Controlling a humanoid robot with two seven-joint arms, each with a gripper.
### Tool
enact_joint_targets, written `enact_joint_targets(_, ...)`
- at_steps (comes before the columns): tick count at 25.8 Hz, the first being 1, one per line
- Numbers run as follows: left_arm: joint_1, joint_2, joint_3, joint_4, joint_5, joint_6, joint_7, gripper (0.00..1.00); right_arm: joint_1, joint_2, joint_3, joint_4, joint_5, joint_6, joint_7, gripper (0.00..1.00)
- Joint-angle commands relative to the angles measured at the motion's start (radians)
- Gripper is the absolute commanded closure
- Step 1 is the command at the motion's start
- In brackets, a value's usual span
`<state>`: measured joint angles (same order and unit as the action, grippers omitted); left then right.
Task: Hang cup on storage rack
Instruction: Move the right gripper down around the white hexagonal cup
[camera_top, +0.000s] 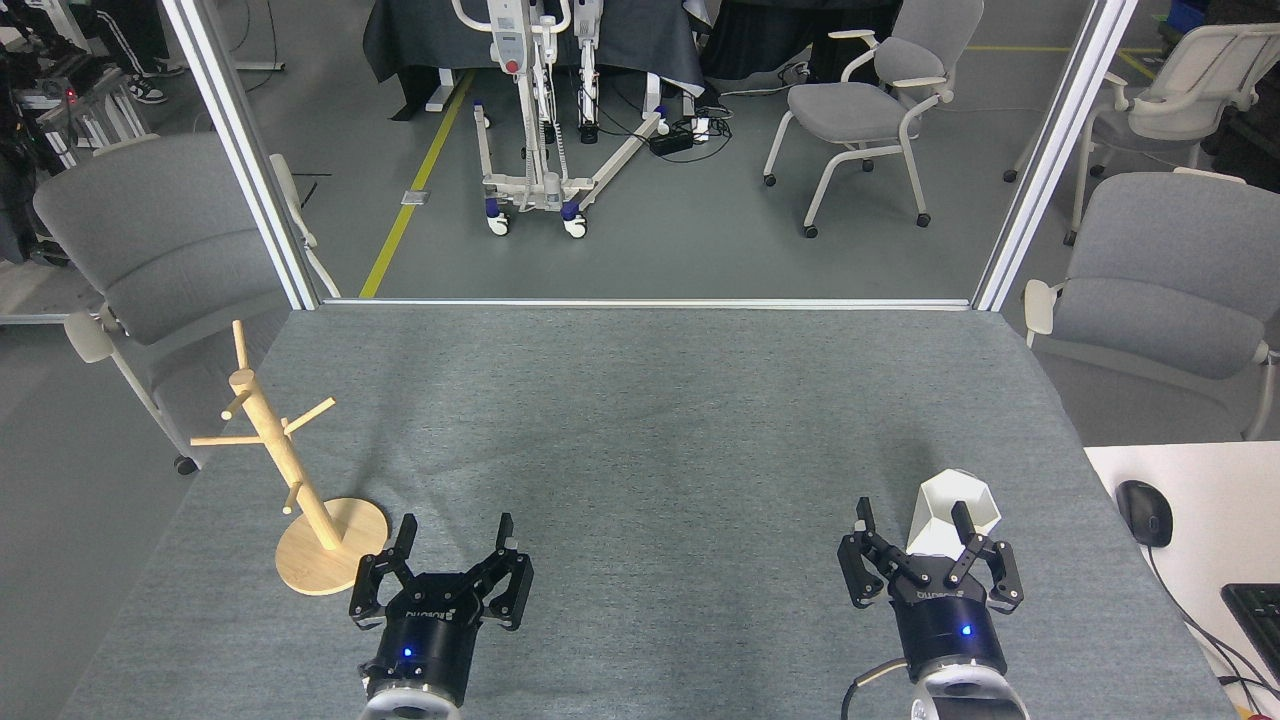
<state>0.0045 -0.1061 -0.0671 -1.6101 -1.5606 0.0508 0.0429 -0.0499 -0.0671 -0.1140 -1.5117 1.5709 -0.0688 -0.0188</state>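
Note:
A white faceted cup (950, 512) with a hexagonal rim stands upright on the grey table at the near right. My right gripper (912, 518) is open just in front of it, its right finger overlapping the cup's front and its left finger to the cup's left. The light wooden storage rack (285, 455), a slanted post with several thin pegs on a round disc base, stands at the near left edge of the table. Right of the rack's base, my left gripper (455, 530) is open with nothing between its fingers.
The grey felt table (640, 420) stretches back to a metal frame. Grey chairs (150, 250) stand off both sides. A white desk (1200, 520) at the right holds a black mouse (1145, 512) and a keyboard.

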Motion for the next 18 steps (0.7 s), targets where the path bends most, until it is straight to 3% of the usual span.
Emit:
enact_joint_targets(1, -0.006, -0.003, 0.0, 0.001, -0.004, 0.006, 0.008, 0.01, 0.002, -0.005, -0.004, -0.001, 0.0, 0.0, -0.001, 0.0)
enact_joint_targets(10, -0.006, -0.011, -0.017, -0.013, 0.004, 0.006, -0.008, 0.01, 0.013, -0.007, -0.009, -0.001, -0.002, 0.0, -0.007, 0.0)
enact_joint_targets(15, 0.002, -0.007, -0.022, -0.036, 0.004, -0.009, 0.009, 0.01, 0.018, -0.06, -0.078, 0.01, -0.018, -0.009, -0.009, 0.0)
enact_joint_targets(18, 0.003, -0.007, -0.02, -0.034, 0.002, -0.008, 0.009, 0.01, 0.021, -0.071, -0.116, 0.074, -0.02, -0.016, -0.012, 0.0)
